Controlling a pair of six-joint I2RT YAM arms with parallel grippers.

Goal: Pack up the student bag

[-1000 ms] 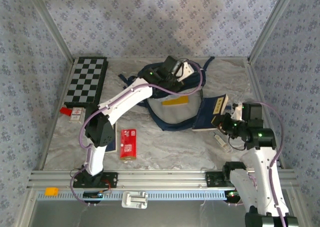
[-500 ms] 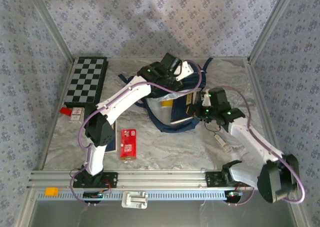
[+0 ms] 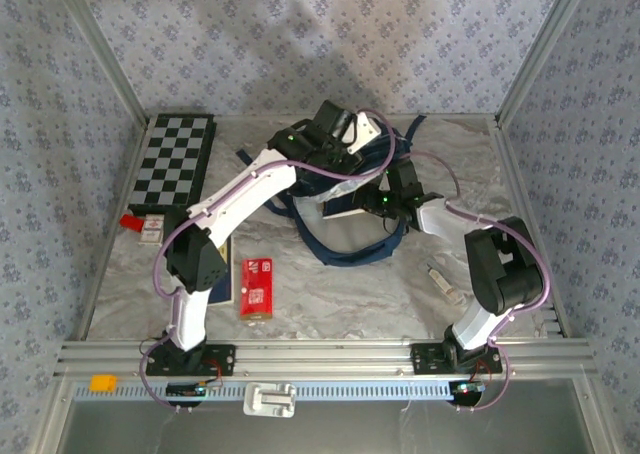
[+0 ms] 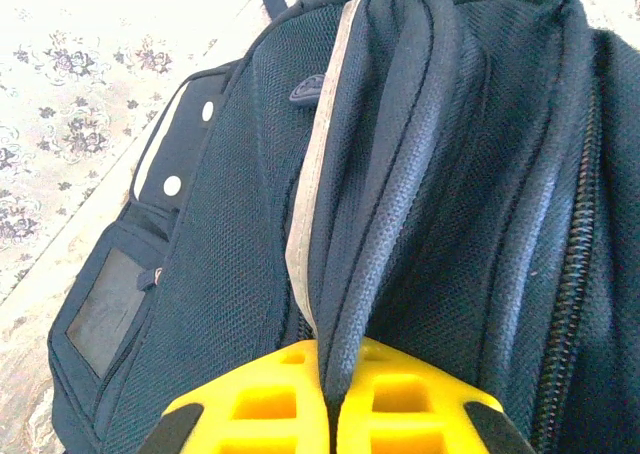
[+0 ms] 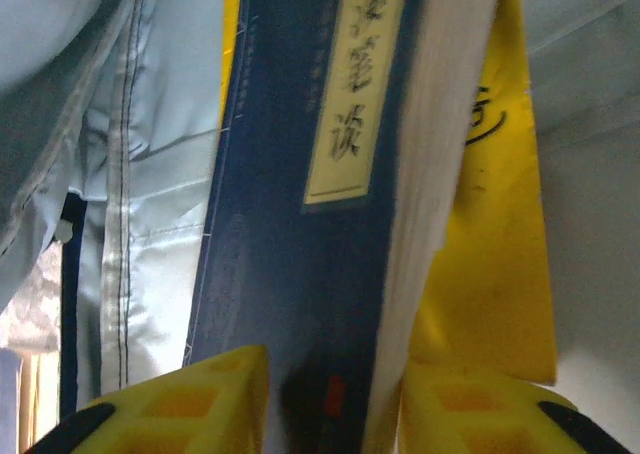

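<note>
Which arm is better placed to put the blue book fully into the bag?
Right. The book stands between the fingers of the right gripper, already inside the bag. The left gripper is shut on the bag's rim, probably holding it open.

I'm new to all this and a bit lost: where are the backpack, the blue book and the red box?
backpack (image 4: 220, 224): left wrist view, on its mesh side panel.
blue book (image 5: 290, 224): right wrist view, on its front cover.
red box (image 3: 256, 287): overhead view, middle of its top face.
</note>
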